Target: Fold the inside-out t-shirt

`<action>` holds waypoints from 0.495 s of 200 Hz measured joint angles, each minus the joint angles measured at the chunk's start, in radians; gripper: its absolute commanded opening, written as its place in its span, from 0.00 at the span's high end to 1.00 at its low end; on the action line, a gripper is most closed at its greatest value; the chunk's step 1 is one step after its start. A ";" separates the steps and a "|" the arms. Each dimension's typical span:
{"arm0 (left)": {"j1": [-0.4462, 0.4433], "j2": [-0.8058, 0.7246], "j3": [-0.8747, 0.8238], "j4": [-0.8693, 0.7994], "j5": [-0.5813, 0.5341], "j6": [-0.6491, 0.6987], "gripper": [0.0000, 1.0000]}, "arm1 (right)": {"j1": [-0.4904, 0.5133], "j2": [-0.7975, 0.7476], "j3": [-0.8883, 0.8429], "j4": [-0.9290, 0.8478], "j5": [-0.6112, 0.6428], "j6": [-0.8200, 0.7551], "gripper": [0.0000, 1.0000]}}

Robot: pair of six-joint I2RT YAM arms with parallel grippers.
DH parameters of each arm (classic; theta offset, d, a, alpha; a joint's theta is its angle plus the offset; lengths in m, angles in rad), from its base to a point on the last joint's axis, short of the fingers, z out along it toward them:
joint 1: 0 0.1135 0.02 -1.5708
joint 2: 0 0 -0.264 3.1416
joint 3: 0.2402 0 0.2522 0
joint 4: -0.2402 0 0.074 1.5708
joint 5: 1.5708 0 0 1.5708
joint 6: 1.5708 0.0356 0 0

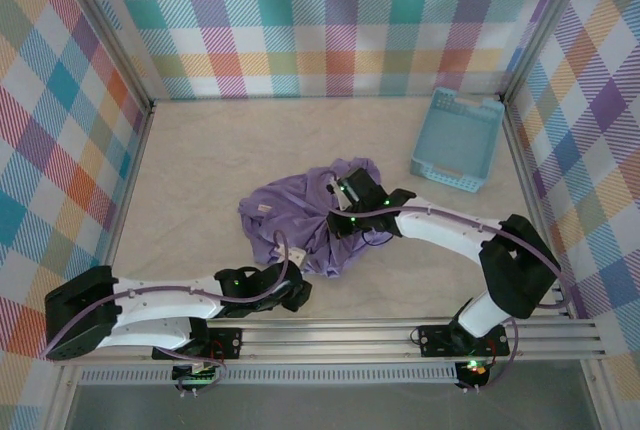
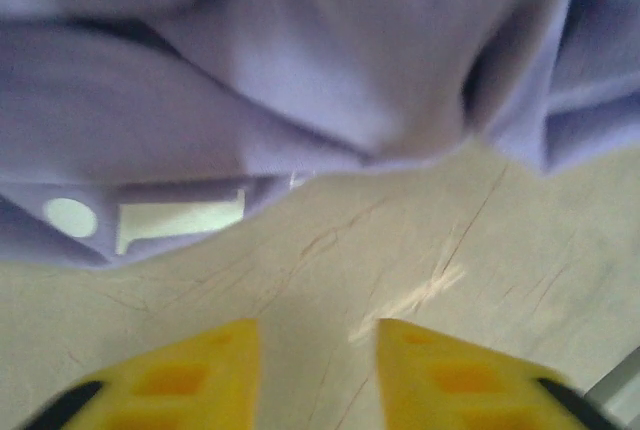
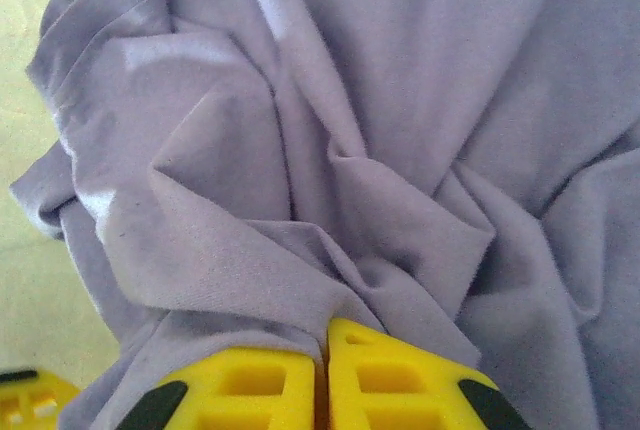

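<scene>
You see a pale beige table, evenly lit, enclosed at its left, far and right edges by pastel plaid walls that meet at aluminium posts, with a ribbed metal rail along its near edge.

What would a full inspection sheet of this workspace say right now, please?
Surface: beige table, faintly scratched.
Job's things: lavender t-shirt crumpled in a heap mid-table, not folded, label showing.
Clutter: light blue slotted basket at the far right corner, empty.
Grippers: left pincer open over bare table at the t-shirt's near edge; right pincer shut on a fold of the t-shirt.
Cables: purple cables run along both arms.
Surroundings: plaid walls on three sides; aluminium rail at the near edge.
</scene>
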 measured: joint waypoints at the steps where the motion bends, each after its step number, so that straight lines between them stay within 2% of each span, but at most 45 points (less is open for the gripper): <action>1: 0.000 -0.002 0.000 0.000 -0.002 -0.003 0.55 | 0.001 0.000 -0.001 0.000 0.000 -0.001 0.87; 27: 0.000 -0.072 0.022 0.016 -0.036 -0.034 0.45 | 0.040 -0.037 -0.051 0.014 -0.001 -0.027 0.87; 46: 0.003 -0.094 0.045 0.031 -0.063 -0.061 0.43 | 0.064 -0.066 -0.082 0.029 0.000 -0.033 0.87; 83: 0.061 -0.059 0.079 0.037 -0.072 -0.112 0.53 | 0.098 -0.080 -0.104 0.056 0.002 -0.048 0.87; 99: 0.079 -0.021 0.089 0.037 -0.072 -0.134 0.61 | 0.109 -0.086 -0.108 0.068 0.010 -0.053 0.87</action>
